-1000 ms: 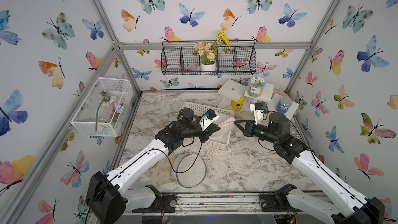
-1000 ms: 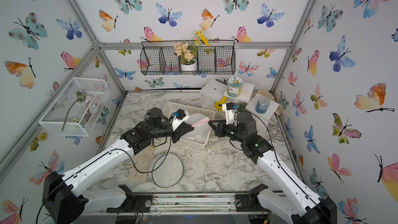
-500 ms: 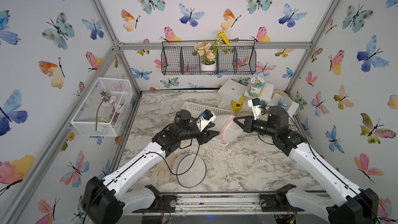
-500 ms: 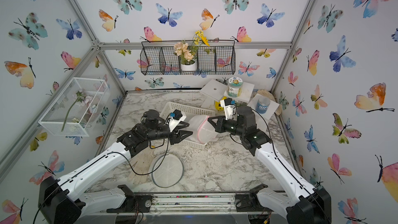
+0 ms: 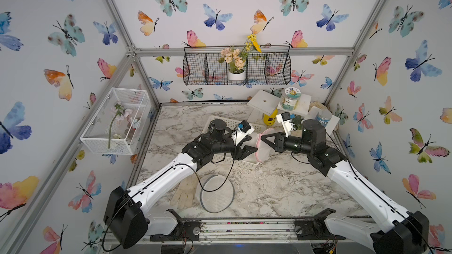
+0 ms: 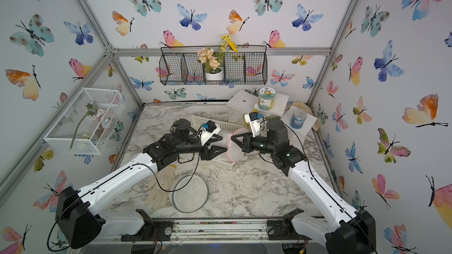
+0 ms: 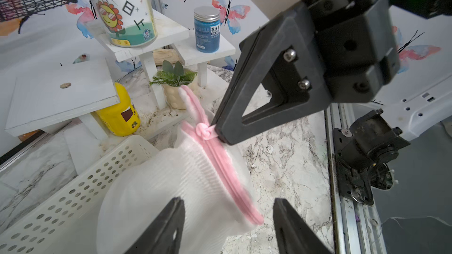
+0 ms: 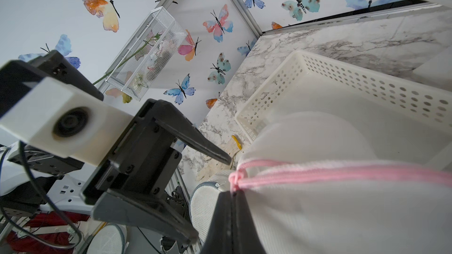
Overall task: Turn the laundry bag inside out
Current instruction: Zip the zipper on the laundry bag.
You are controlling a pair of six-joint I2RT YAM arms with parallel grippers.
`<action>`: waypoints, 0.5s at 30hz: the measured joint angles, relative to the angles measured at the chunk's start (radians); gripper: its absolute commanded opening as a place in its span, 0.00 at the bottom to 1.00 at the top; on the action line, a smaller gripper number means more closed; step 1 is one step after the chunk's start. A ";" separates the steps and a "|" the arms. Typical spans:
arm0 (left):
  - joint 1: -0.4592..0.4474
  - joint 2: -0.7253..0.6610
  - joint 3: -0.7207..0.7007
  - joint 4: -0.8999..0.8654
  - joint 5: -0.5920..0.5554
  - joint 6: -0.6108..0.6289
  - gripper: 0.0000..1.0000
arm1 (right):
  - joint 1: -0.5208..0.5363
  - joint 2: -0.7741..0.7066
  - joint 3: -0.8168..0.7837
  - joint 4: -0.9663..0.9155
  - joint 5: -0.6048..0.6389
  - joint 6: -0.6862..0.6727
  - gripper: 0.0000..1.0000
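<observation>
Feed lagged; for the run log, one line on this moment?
right gripper: shut on laundry bag at pink cord | left gripper: open beside it | bag: hanging by white basket

Laundry bag (image 7: 171, 179) showing fine white mesh cloth, pink cord (image 7: 221, 167) looking fuzzy, basket (image 7: 61, 204) showing smooth perforated plastic, counter (image 5: 269, 186) matte, marble-patterned.

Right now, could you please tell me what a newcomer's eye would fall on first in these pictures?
The white mesh bag with pink trim, held up mid-table at the edge of the basket, draws the eye first. The right gripper pinches its pull, and the left gripper stands open next to it. Then come the butterfly walls all around.
</observation>
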 measured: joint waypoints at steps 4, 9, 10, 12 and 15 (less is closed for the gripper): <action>-0.020 0.041 0.015 0.018 -0.001 -0.020 0.61 | 0.008 0.000 0.000 0.022 -0.008 0.021 0.02; -0.030 0.069 0.032 0.038 -0.028 -0.046 0.39 | 0.018 0.000 0.000 0.035 -0.014 0.031 0.02; -0.030 0.070 0.035 0.040 -0.037 -0.046 0.32 | 0.018 0.000 0.000 0.037 -0.014 0.032 0.02; -0.031 0.071 0.037 0.043 -0.055 -0.047 0.14 | 0.019 -0.002 0.000 0.037 -0.013 0.033 0.02; -0.031 0.071 0.037 0.045 -0.074 -0.051 0.00 | 0.019 -0.010 -0.002 0.037 0.022 0.048 0.02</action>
